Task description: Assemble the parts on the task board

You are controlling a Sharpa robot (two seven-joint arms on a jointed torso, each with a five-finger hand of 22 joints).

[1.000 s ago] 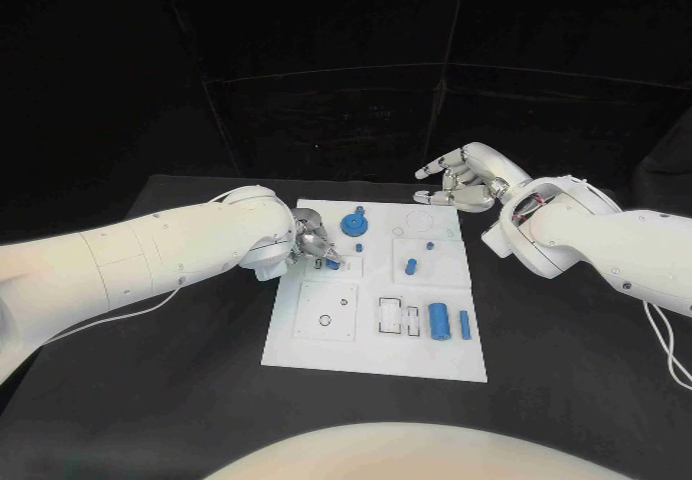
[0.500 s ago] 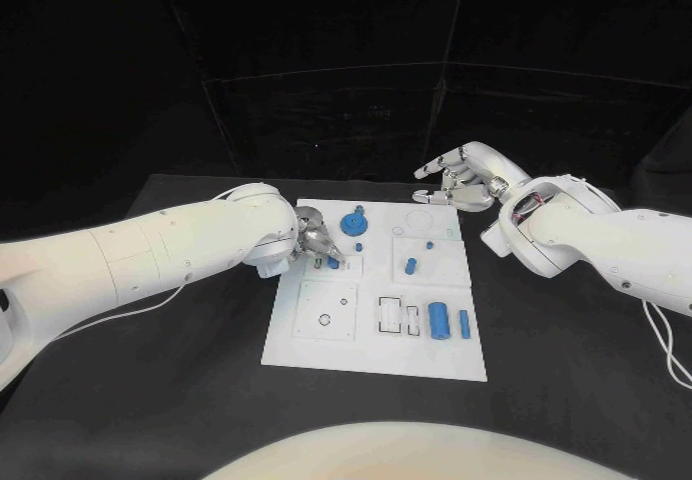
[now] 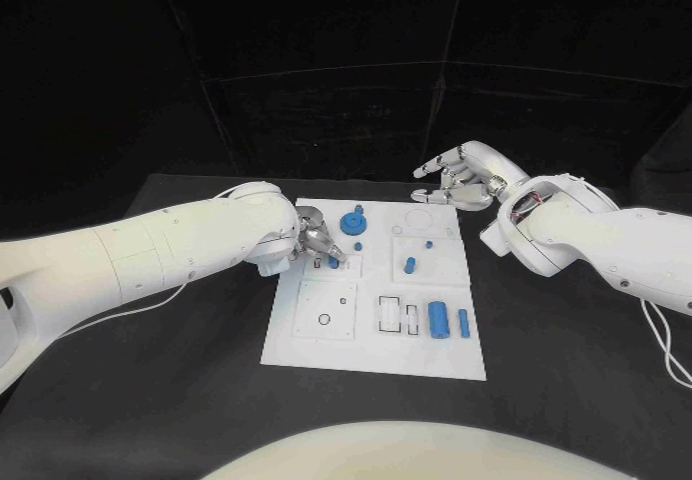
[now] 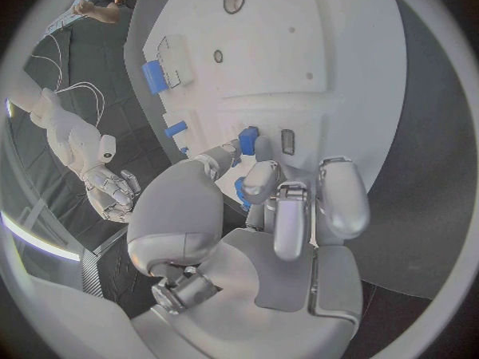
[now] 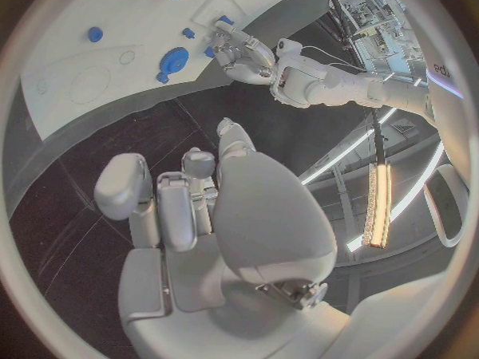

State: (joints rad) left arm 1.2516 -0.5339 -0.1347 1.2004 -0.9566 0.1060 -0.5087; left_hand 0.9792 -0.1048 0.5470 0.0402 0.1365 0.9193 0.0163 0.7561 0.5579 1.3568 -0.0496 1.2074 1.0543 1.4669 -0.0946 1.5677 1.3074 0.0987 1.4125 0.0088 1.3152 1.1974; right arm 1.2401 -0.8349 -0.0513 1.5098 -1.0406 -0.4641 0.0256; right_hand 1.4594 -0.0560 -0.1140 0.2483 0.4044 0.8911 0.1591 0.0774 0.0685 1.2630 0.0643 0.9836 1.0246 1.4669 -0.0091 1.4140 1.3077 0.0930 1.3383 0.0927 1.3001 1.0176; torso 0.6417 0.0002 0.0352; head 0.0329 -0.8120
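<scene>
Left hand (image 3: 316, 243) pinching a small blue part (image 3: 333, 262) at the task board's (image 3: 375, 350) upper left, long axis running up-left, right hand (image 3: 459, 176) spread, holding nothing.

Head camera sits high, looks down and forward over the black table (image 3: 173, 390), taking in the whole task board (image 3: 378, 340) from some way off. Left wrist camera rides close behind the left hand (image 4: 270, 215), facing the board's left side. Right wrist camera sits behind the right hand (image 5: 190, 207) beyond the far edge; all three share the board.
</scene>
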